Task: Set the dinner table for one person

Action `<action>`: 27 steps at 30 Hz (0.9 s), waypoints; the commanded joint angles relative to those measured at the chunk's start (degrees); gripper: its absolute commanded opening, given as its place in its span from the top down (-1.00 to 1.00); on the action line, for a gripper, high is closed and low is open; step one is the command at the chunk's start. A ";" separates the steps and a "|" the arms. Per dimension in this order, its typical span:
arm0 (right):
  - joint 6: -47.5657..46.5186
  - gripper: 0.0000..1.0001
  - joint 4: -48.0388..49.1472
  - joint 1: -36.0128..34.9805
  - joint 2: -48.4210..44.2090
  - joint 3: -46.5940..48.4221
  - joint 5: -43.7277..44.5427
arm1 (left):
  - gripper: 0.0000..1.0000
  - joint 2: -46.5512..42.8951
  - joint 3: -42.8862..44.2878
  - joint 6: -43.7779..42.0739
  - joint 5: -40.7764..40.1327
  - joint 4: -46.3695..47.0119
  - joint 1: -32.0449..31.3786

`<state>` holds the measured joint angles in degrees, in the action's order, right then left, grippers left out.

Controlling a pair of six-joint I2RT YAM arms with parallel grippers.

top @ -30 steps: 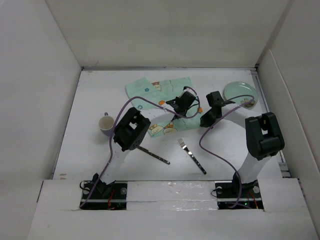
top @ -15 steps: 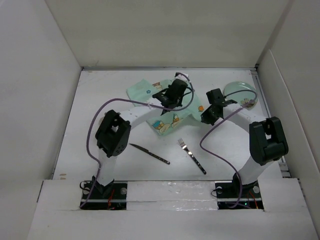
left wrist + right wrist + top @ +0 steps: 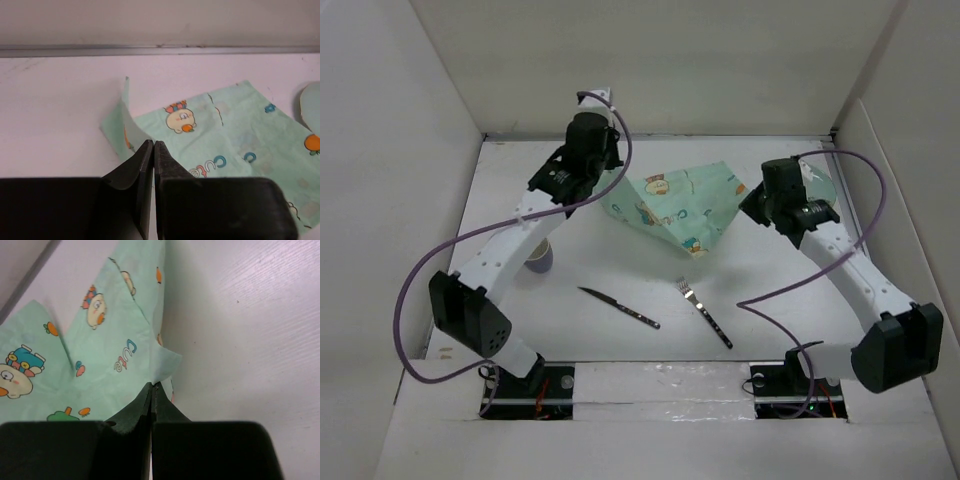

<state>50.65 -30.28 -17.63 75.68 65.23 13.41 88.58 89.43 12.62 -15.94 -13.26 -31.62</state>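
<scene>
Nearest the arm bases, in the lower middle of the top view, a knife (image 3: pixel 620 307) and a fork (image 3: pixel 705 313) lie apart on the bare white table (image 3: pixel 780 300). A cup (image 3: pixel 542 260) stands at the left, partly hidden under the left arm.

The table fills the whole floor of the view. It looks rigid, flat and matte, and it is fixed. It is not a thing to take hold of but the surface everything gets laid on, and things should sit on it without sliding much.

Further back, in the upper middle, the mint-green printed placemat (image 3: pixel 685 205) is what is being handled. It is thin, soft cloth that is light and floppy, best taken at its corners and pulled taut. It hangs creased between the two arms, and its lower point appears to touch the table.

The left end effector (image 3: pixel 153 143) is closed, and the cloth's folded left edge runs into its tips. The right end effector (image 3: pixel 152 385) is closed too, pinching the mat's right corner.

At the far right edge of the left wrist view there is what seems to be a plate (image 3: pixel 312 115).
</scene>
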 commanded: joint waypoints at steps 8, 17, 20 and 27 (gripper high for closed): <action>-6.61 1.00 -9.70 -1.36 -14.76 13.49 3.81 | 1.00 -17.90 3.11 1.97 -4.88 -3.27 2.00; -11.80 1.00 -14.28 1.01 -10.91 34.87 5.58 | 1.00 -20.20 6.55 0.03 -13.67 -0.81 2.00; -12.68 1.00 -10.42 2.94 -7.31 34.27 3.48 | 1.00 -18.53 1.03 -1.97 -14.64 5.30 2.00; -14.18 1.00 -5.66 7.34 10.10 44.19 -1.19 | 1.00 -2.11 5.76 2.32 -1.64 4.82 13.86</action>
<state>38.70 -39.07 -11.22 79.31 104.07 14.31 80.16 90.98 12.56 -24.95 -8.45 -23.44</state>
